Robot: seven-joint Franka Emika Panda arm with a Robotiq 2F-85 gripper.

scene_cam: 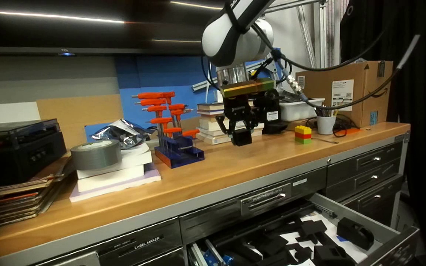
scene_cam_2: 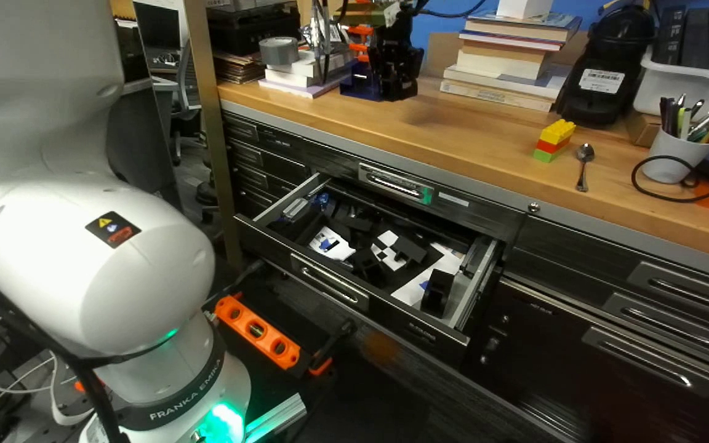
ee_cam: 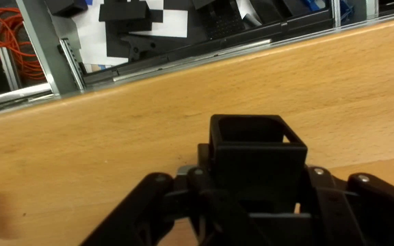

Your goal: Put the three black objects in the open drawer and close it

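Note:
My gripper [scene_cam: 239, 127] is shut on a black, hollow, box-shaped object [scene_cam: 242, 137] and holds it above the wooden worktop. In the wrist view, the black box [ee_cam: 258, 160] sits between the fingers [ee_cam: 257, 177], its open end facing toward me. The gripper also shows in an exterior view [scene_cam_2: 394, 67], where held part and fingers merge. The open drawer [scene_cam_2: 385, 307] juts out below the worktop edge. Several black parts lie in it, among them a block [scene_cam_2: 437, 292] near its right end, also seen in an exterior view [scene_cam: 355, 232]. Which of these are task objects, I cannot tell.
On the worktop [scene_cam: 213, 173] stand a blue stand with red-handled hex keys [scene_cam: 179, 151], stacked books [scene_cam_2: 508, 61], a toy brick stack [scene_cam: 303, 135], a spoon [scene_cam_2: 583, 166] and a pen cup [scene_cam: 325, 125]. A shut drawer [scene_cam_2: 397, 184] sits just above the open one.

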